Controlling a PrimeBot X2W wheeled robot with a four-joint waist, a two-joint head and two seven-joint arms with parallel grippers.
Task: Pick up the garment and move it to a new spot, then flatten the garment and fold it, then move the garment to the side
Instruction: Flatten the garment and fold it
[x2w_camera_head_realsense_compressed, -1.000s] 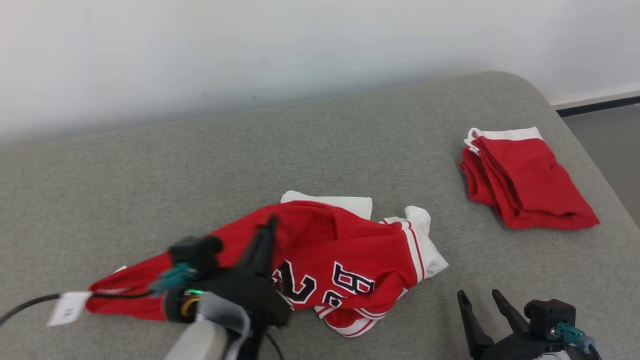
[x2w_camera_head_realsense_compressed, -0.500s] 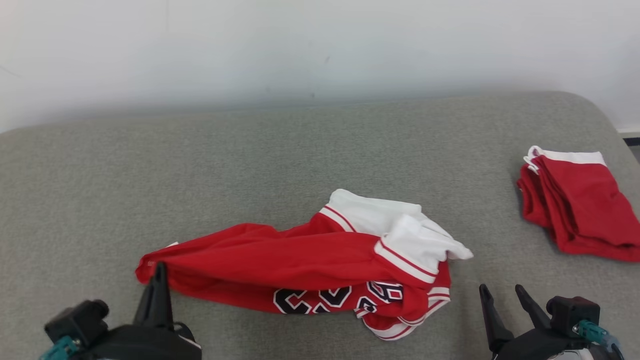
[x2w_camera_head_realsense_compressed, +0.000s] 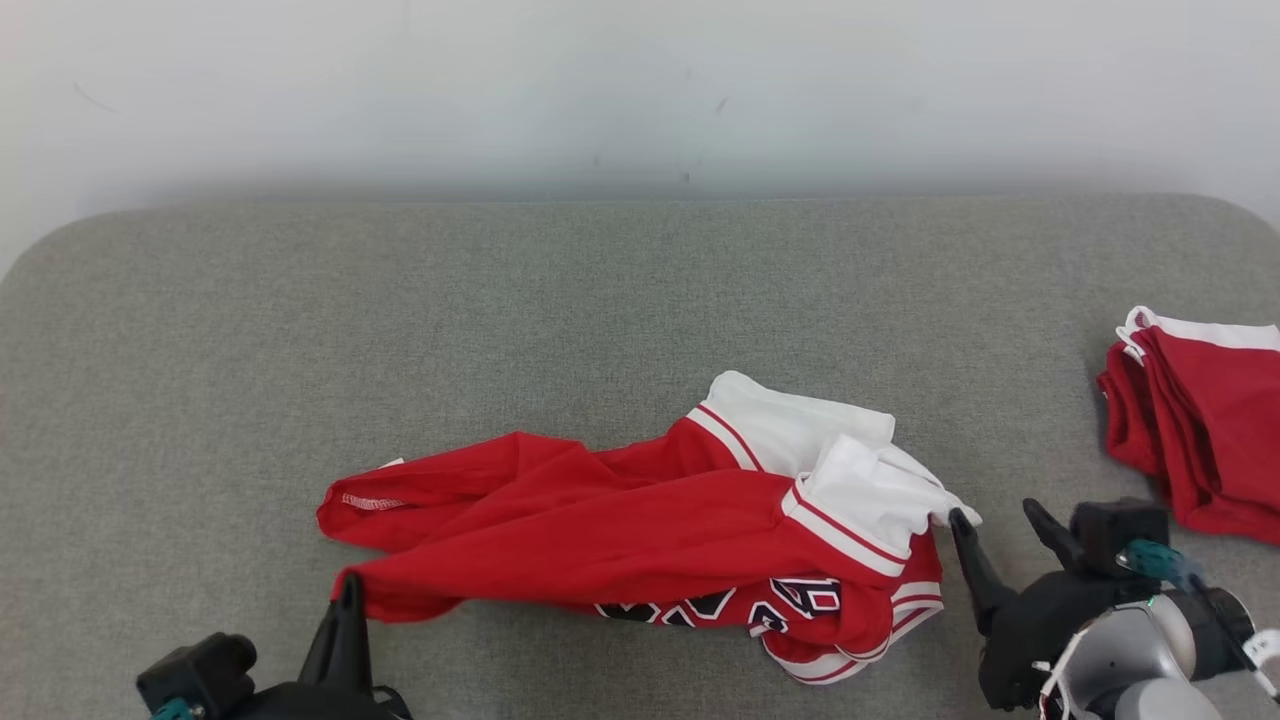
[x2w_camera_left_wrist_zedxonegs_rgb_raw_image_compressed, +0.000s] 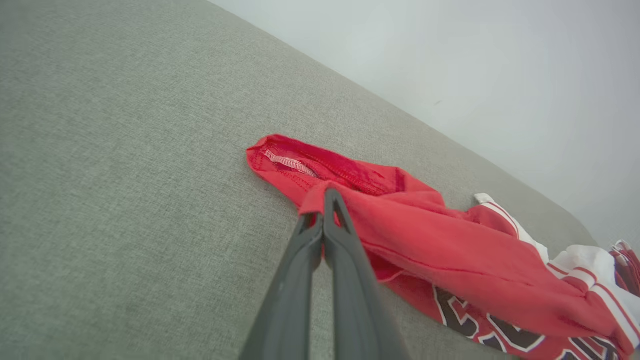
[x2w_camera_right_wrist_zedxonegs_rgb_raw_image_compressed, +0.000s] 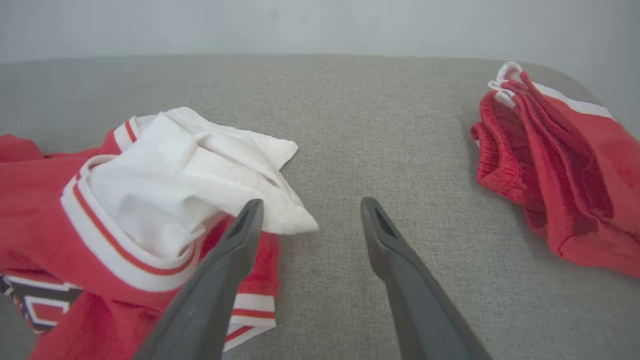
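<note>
Head view puts the jersey (x2w_camera_head_realsense_compressed: 640, 520) in a long bunched heap across the near middle of the cushion (x2w_camera_head_realsense_compressed: 300, 330), with its lettering along the near edge and a white sleeve (x2w_camera_head_realsense_compressed: 860, 480) piled at its right end. My left gripper (x2w_camera_head_realsense_compressed: 348, 592) sits at the heap's left tip, fingers pressed together and pinching a fold of red hem (x2w_camera_left_wrist_zedxonegs_rgb_raw_image_compressed: 312, 192); in the left wrist view the cloth drapes over the tips. My right gripper (x2w_camera_right_wrist_zedxonegs_rgb_raw_image_compressed: 311, 205) is spread wide and holds nothing, its left finger just beside the white sleeve, low over the cushion. The folded shorts (x2w_camera_head_realsense_compressed: 1200, 430) lie well apart at the right edge.

I judge the step in hand to be flattening, and it needs a second grip. The sleeve is layered and loose, so I'd want my right fingers around an edge that belongs to the body, the striped band or the bottom trim, not just the floppy white flap, or the pull will only unroll the sleeve. I should come in low, close firmly, then lift both ends together and draw them apart so the folds fall out. My left pinch looks shallow; a hard tug could slip it. I should also stay short of the shorts.
</note>
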